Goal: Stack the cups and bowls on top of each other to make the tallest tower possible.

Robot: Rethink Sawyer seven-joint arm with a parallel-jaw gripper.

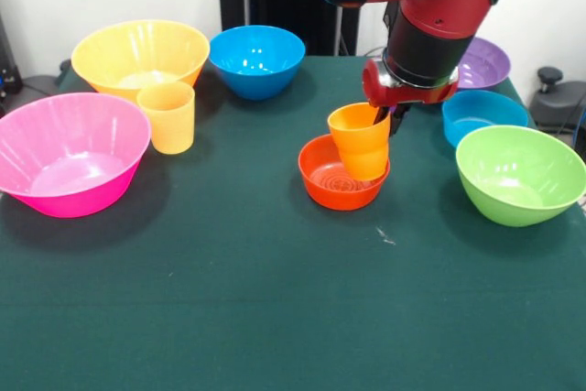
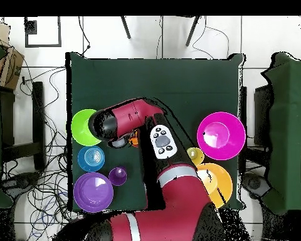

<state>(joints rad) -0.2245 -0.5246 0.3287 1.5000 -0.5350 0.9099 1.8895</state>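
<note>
Setting: dark green cloth-covered desk (image 1: 275, 318) against a white wall.

Hand (image 1: 385, 117): red and black, closed on the rim of the glossy orange plastic cup (image 1: 360, 139), one finger inside the mouth. The cup tilts, its base down in the small red-orange plastic bowl (image 1: 331, 178); judged mid-placement, upright seating not yet reached.

Just beside, on one side: lime green plastic bowl (image 1: 518, 174), small blue bowl (image 1: 482, 114), wide purple bowl (image 1: 482, 63), with 1 purple cup (image 2: 118, 176) seen from overhead.

Well apart, on the other side: medium blue bowl (image 1: 256, 59), yellow-orange cup (image 1: 168, 116), big yellow bowl (image 1: 139, 58), big pink bowl (image 1: 66, 153). All rest loose, mouths up, probably awaiting stacking.
</note>
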